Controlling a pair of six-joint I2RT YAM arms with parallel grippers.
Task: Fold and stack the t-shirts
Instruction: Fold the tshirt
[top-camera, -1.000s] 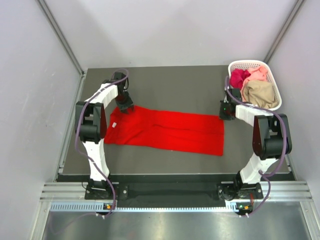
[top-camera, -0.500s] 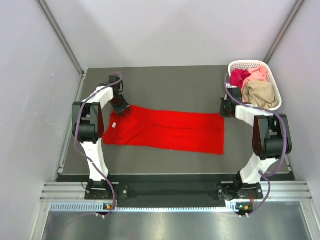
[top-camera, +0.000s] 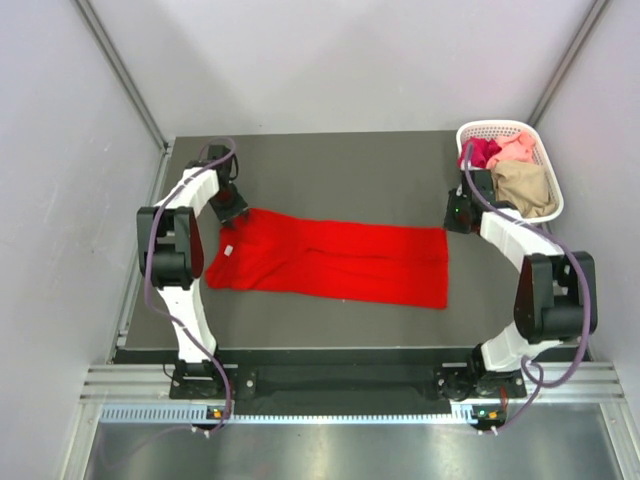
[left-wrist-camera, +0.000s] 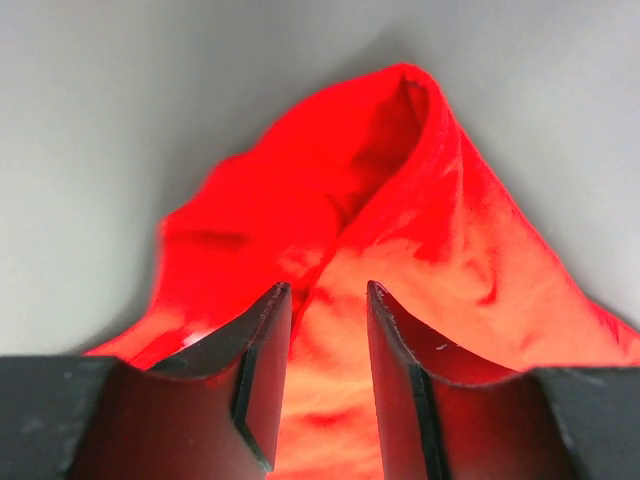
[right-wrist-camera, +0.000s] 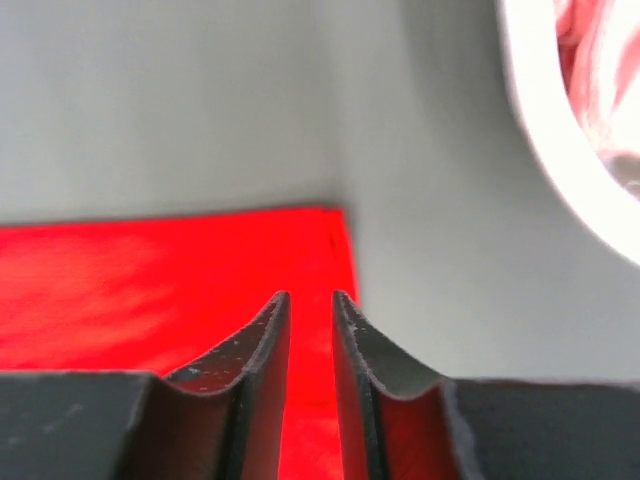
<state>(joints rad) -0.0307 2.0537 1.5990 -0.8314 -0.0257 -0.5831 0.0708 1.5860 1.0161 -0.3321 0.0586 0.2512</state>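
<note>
- Two robot arms reach over a dark grey surface (top-camera: 340, 180), seen from above, with one arm on each side.
- One bright red t-shirt (top-camera: 330, 262) lies flat across the middle of the surface as a long band running left to right. A small white label (top-camera: 228, 249) shows near its left end.
- At the far left corner of the red shirt, the left hand (top-camera: 228, 207) sits right over the cloth.
- From the left wrist camera, the left hand (left-wrist-camera: 326, 292) has its fingers partly apart. Red cloth (left-wrist-camera: 400, 240) fills the gap and rises to a rumpled peak beyond the fingertips. Whether any cloth is pinched cannot be told.
- The right hand (top-camera: 458, 215) is at the far right corner of the red shirt, between the shirt and a white basket (top-camera: 497, 125).
- From the right wrist camera, the right hand (right-wrist-camera: 310, 298) has its fingers only a little apart and nothing between them. The shirt's straight edge and corner (right-wrist-camera: 180, 270) lie below it.
- In the far right corner of the surface, the basket holds three bunched shirts: a magenta one (top-camera: 480, 152), a pale pink one (top-camera: 518, 148) and a tan one (top-camera: 522, 187).
</note>
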